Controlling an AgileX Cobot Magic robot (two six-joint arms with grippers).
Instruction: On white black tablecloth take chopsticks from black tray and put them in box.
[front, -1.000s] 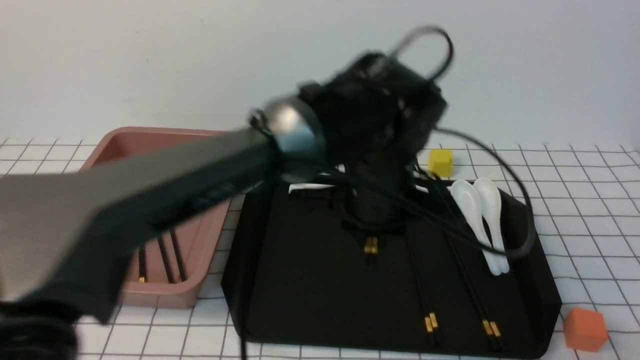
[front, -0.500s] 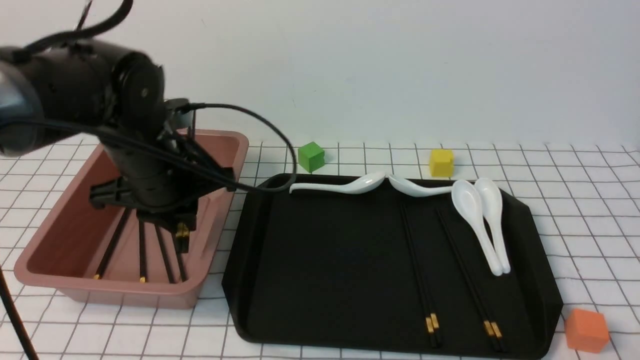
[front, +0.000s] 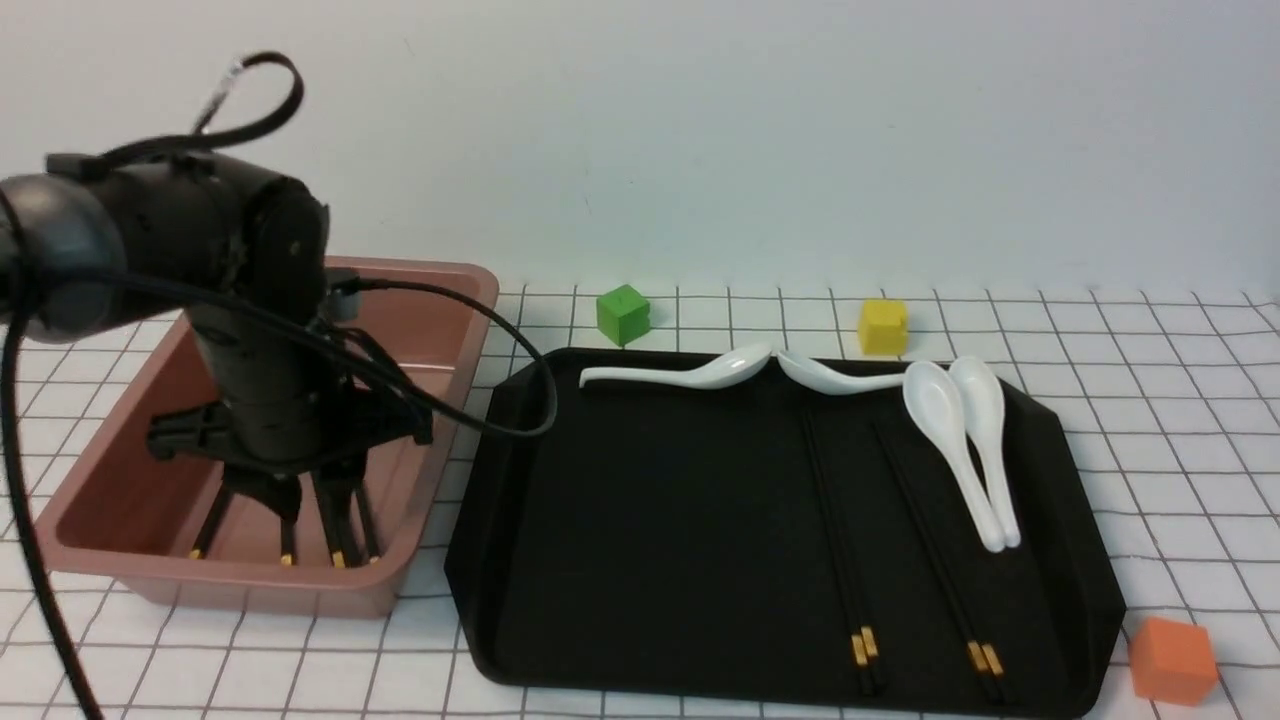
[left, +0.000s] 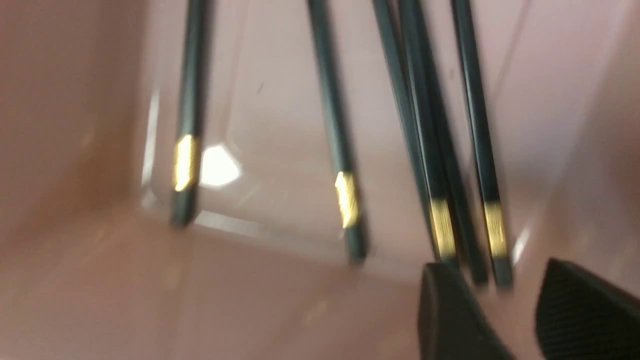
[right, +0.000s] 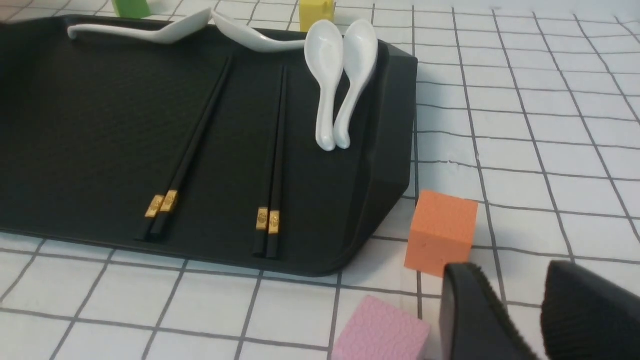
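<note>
From my remote station, I have the left gripper (left: 500, 295) low inside the box (front: 440, 500), its jaws apart and clamped on nothing that I can see. Several chopsticks (left: 345, 200) lie on the box floor, some crowded together beside one fingertip; I cannot tell whether that finger touches them. Two more pairs, the inner pair (front: 835, 540) and the outer pair (front: 935, 540), remain on the black tray (front: 620, 640). I judge this step to be a release, with two pick-ups outstanding. Caution: raising the arm while a stick rests against a finger could drag or tilt that stick. Closing the jaws too early could catch it again. A sideways exit could strike the wall and shift the box on the tablecloth (front: 680, 703). At the tray, an off-centre grasp could take one stick and leave its partner, and a wide approach to the outer pair could nudge the spoons (front: 965, 440). The right gripper (right: 515, 300) is over the tablecloth, jaws apart, holding nothing visible.
</note>
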